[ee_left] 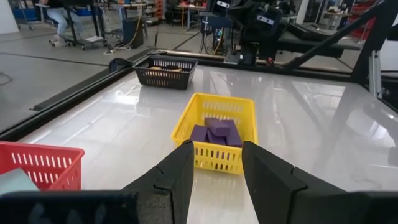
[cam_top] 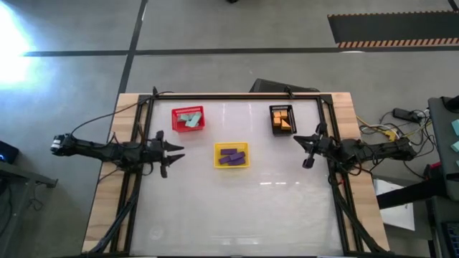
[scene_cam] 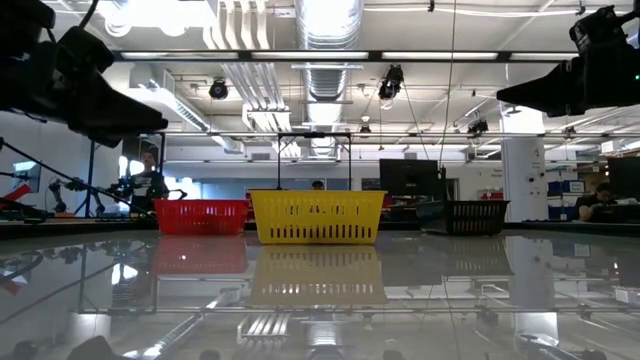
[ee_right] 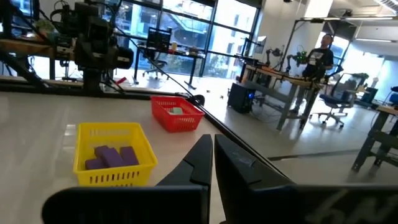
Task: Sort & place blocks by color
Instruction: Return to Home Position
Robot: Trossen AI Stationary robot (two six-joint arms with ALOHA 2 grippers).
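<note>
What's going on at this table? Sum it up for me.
Nothing is being held. The sorting looks finished: teal blocks lie in the red basket, orange blocks in the black basket, purple blocks in the yellow basket. Both arms hang above the table, one at each side: left end effector open, right end effector shut.

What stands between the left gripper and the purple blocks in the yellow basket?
Nothing visible does. From the left gripper, open, bare tabletop runs to the yellow basket; only its own mesh wall fronts the purple blocks.
</note>
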